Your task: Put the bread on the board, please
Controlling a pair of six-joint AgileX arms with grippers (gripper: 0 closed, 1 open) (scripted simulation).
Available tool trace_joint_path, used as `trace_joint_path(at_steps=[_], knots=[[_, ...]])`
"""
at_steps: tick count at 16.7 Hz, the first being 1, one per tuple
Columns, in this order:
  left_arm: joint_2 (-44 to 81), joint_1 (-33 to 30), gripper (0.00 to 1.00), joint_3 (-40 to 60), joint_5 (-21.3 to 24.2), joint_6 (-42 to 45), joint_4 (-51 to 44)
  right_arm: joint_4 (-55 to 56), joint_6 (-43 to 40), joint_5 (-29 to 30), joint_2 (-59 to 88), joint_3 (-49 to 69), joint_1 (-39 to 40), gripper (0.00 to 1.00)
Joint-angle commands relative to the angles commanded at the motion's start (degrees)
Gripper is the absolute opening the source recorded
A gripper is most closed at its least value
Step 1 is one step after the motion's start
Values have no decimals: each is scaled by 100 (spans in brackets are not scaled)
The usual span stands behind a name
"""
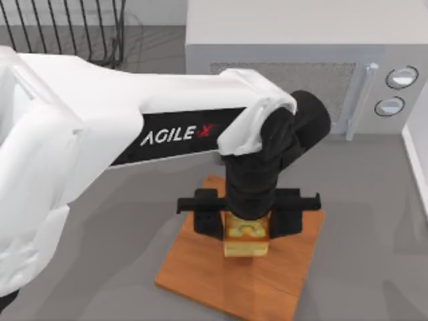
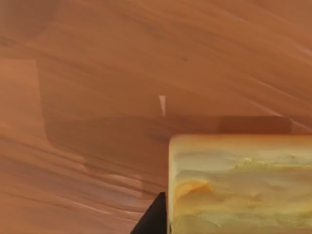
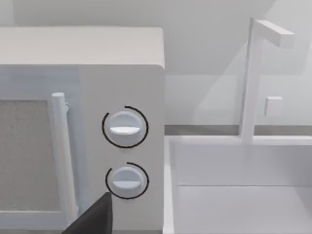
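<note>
left hand [image 1: 246,224] — clamped on the small golden-yellow bread chunk [image 1: 246,242], which sits over the flat orange-brown wooden board [image 1: 200,271] on the grey bench [image 1: 374,267]; white microwave [image 1: 301,40] behind — right hand's state cannot be told.

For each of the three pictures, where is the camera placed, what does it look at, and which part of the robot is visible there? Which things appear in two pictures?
Top view: above the table, looking down at the board, microwave and wire rack; my left arm crosses it, left gripper around the bread.
Left wrist view: on my left arm, close over the board and bread; a dark fingertip shows.
Right wrist view: on my right arm, facing the microwave and a white sink; a dark gripper tip shows.
Shared: bread and board; microwave.
</note>
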Motion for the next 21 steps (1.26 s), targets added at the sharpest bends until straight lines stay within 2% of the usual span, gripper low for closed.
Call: trace_joint_path(at_steps=[2, 15, 21], knots=[[0, 0, 0, 0, 0, 0, 0, 0, 0, 0, 0, 0, 0, 100], [0, 0, 98, 0, 0, 0, 0, 0, 0, 0, 0, 0, 0, 100], [0, 0, 100, 0, 0, 0, 0, 0, 0, 0, 0, 0, 0, 100]])
